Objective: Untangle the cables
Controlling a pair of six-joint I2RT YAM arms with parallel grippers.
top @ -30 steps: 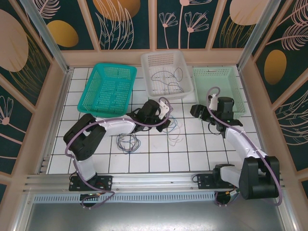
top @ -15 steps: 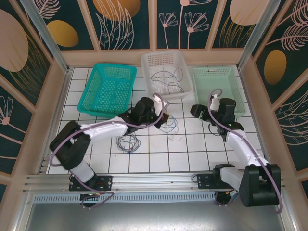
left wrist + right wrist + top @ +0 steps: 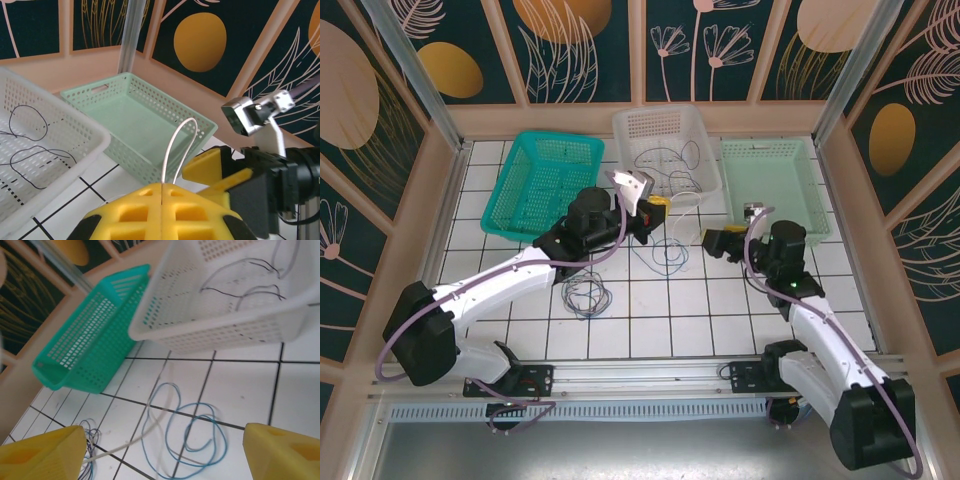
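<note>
The left gripper (image 3: 162,192) pinches a pale cable (image 3: 176,142), hiding its end. In front of the white basket (image 3: 215,332) lies a blue cable (image 3: 185,435), facing the spread right gripper (image 3: 162,455).

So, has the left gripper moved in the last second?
Yes. The left gripper has moved up, high above the table, shut on a pale cable.

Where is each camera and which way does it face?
Top external: above, behind the bases, looking down on tiled table, left tool, right tool.
Left wrist: on left tool, faces mint basket, right tool; own yellow fingers pinch pale cable.
Right wrist: faces white basket, blue cable; own fingertips at bottom corners.
Shared: white basket, in both wrist views.
</note>
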